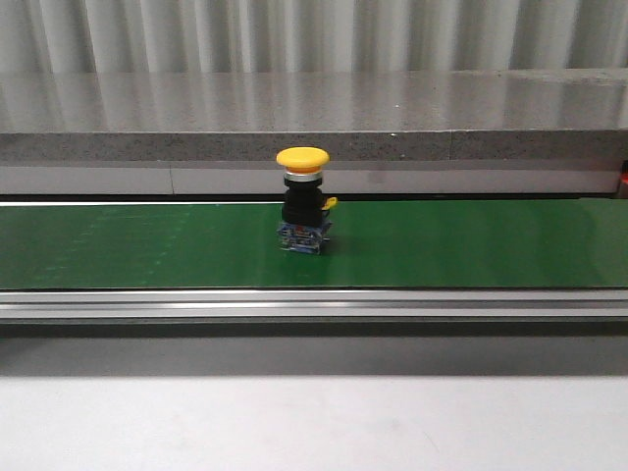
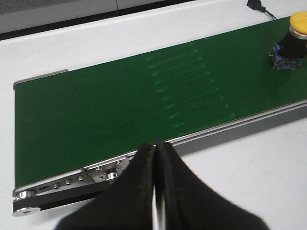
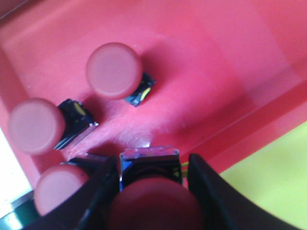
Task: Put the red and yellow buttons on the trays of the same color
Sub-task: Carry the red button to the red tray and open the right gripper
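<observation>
A yellow button (image 1: 302, 211) stands upright on the green conveyor belt (image 1: 147, 245); the left wrist view shows the same yellow button (image 2: 292, 40) at the far end of the belt (image 2: 96, 110). My left gripper (image 2: 156, 146) is shut and empty, hovering over the near rail of the belt. In the right wrist view my right gripper (image 3: 152, 160) is closed on a red button (image 3: 148, 206) inside the red tray (image 3: 206, 72). Three more red buttons (image 3: 114, 70) (image 3: 36, 125) (image 3: 55, 191) rest in that tray. Neither gripper shows in the front view.
The yellow tray (image 3: 273, 177) adjoins the red tray's raised rim. A metal rail (image 1: 314, 302) runs along the belt's front edge and a grey ledge (image 1: 314, 137) stands behind it. White tabletop (image 2: 268, 167) lies beside the belt.
</observation>
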